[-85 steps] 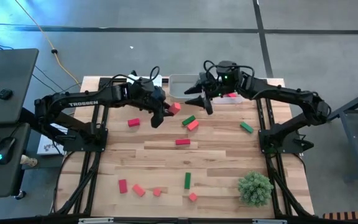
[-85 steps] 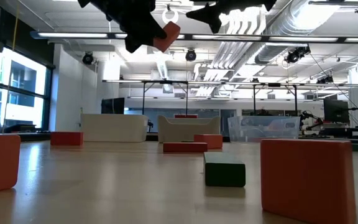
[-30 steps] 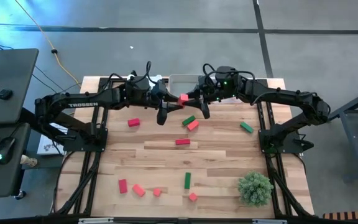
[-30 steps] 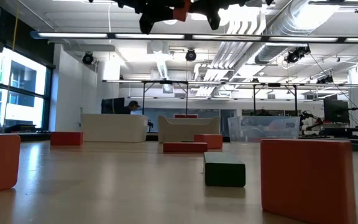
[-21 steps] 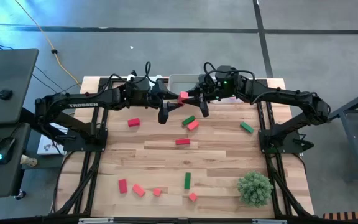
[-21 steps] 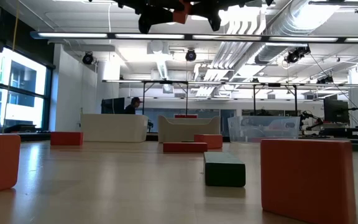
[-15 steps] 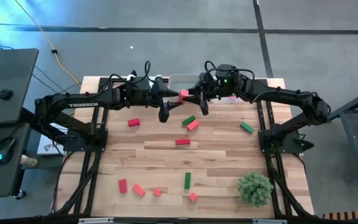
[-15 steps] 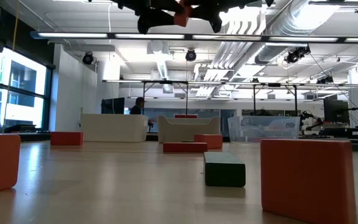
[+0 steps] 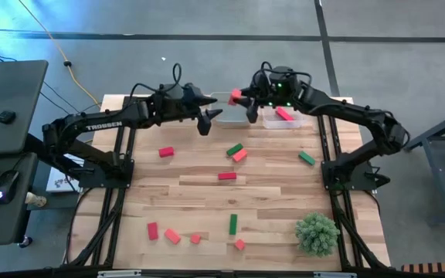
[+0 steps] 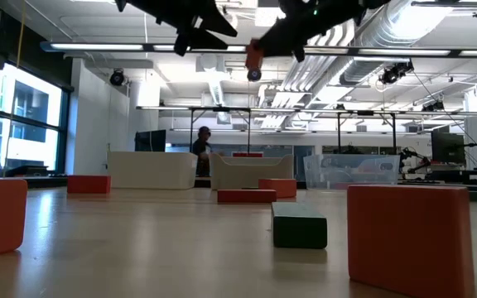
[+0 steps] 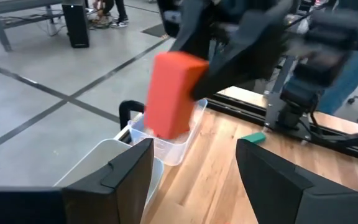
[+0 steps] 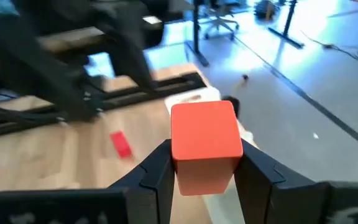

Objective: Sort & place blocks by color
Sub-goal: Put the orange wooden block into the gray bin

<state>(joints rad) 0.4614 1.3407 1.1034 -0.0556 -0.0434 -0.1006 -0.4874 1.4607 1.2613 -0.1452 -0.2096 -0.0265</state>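
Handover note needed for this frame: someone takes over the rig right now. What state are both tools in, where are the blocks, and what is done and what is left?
Right tool: shut on a red block, held in the air over the clear trays at the table's far edge.
Left tool: open, empty, beside the trays.
Done: one pink block lies in the right-hand tray.
Left: about ten loose blocks on the table, red, pink and green, mid-table and along the near edge by the plant ball. Next, probably, set the held block into a tray.

Two dark jointed arms were seen, white lettering on the left arm (image 9: 103,126), black cables looped above.
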